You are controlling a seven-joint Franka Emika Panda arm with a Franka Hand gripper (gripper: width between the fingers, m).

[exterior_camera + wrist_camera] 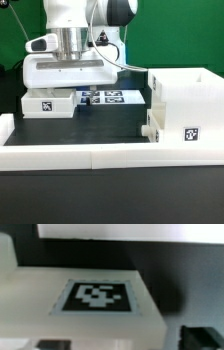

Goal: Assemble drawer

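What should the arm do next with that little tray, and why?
Probably close the jaws on the tray. The gripper sits low right over it, its tag fills the wrist view, and the box casing stands apart at the exterior view's right. They do not grip it yet.

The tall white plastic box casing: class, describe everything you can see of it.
The tall white plastic box casing looks hollow and thin-walled, its open side facing up. A black-and-white square tag sits on its near wall; a small nub juts from a lower corner. It rests on the black table at the exterior view's right, just behind the low white border rail; whether they touch is unclear.
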